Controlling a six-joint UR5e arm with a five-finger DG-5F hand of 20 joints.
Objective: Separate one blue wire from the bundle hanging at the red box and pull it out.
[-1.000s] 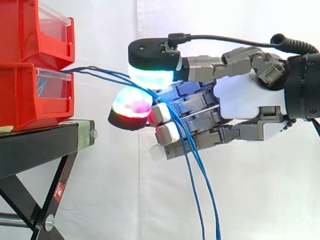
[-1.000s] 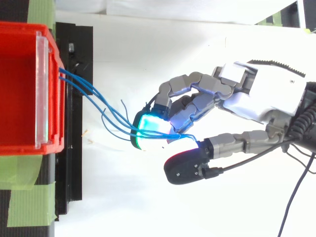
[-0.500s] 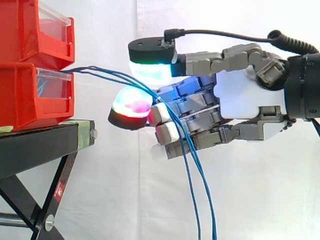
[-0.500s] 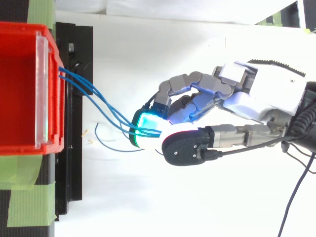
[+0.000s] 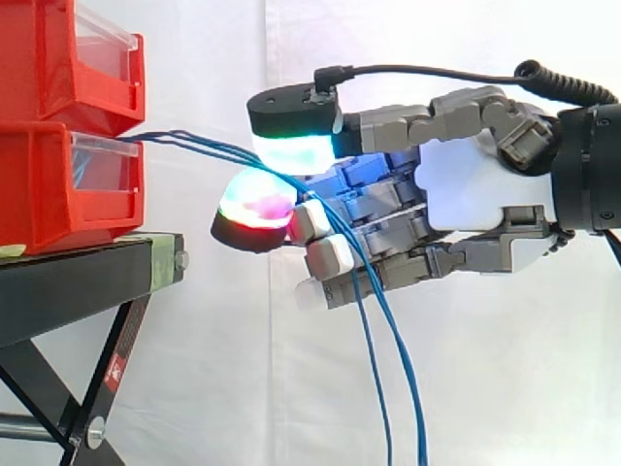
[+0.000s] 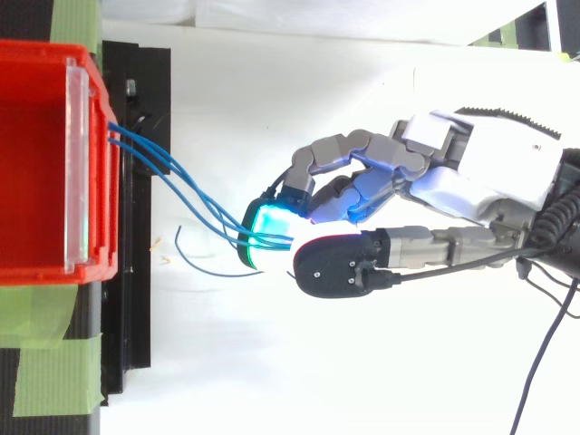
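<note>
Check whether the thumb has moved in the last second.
Yes: in the top view the thumb has closed onto the blue wires, ending slightly nearer the red bin.

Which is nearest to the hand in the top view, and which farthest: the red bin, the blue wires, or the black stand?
1. blue wires: pinched in the hand, running left to the bin.
2. black stand: left of the hand, its edge jutting past the bin.
3. red bin: farthest left, where the wires start.
</note>
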